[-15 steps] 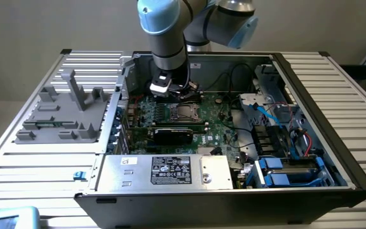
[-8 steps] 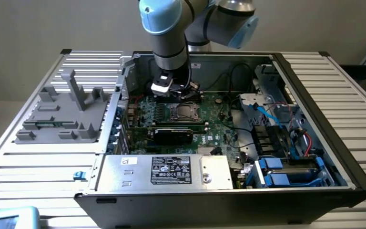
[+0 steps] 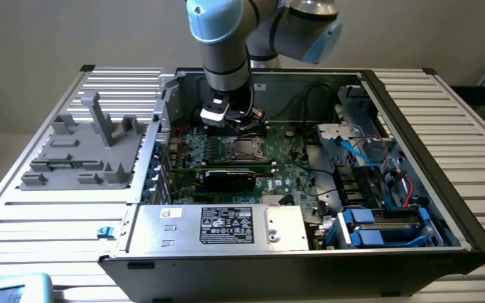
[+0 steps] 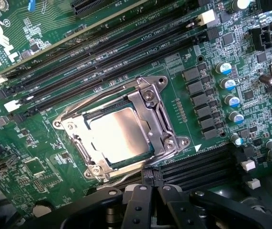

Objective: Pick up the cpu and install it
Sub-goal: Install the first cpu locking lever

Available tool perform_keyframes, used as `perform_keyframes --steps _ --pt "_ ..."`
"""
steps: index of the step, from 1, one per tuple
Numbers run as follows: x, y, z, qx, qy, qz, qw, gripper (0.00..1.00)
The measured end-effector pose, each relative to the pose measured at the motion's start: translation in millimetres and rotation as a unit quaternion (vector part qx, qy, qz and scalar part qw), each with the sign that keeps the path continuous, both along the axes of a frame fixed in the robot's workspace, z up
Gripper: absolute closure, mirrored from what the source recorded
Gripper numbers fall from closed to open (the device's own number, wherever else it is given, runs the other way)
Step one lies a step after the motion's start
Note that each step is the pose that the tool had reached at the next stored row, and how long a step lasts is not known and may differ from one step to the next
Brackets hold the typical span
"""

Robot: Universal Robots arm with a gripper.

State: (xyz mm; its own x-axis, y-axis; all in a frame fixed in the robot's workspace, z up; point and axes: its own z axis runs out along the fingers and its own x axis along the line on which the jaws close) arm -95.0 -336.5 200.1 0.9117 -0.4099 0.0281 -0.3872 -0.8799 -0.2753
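The cpu, a flat square chip with a dull silver top, lies in the motherboard socket, framed by the metal retention bracket. In the exterior view the cpu sits in the middle of the green motherboard inside the open computer case. My gripper hangs just above and slightly behind the socket. In the wrist view the gripper has its black fingers pressed together, shut on nothing and clear of the chip.
A black graphics card stands just in front of the socket, and the silver power supply box lies at the case front. Black memory slots flank the socket. Cables and blue drive bays crowd the exterior view's right. A grey fixture rests outside on the left.
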Motion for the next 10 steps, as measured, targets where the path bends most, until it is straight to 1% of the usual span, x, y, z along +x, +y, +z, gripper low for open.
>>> perform_keyframes --steps 1,2,10 --pt "-0.1 -0.1 0.2 0.0000 0.0013 0.000 1.0000 0.89" --pt "-0.1 -0.2 0.2 0.0000 0.0018 0.000 1.0000 0.89" --pt "3.5 -0.2 -0.2 -0.0001 0.0018 0.000 1.0000 0.89"
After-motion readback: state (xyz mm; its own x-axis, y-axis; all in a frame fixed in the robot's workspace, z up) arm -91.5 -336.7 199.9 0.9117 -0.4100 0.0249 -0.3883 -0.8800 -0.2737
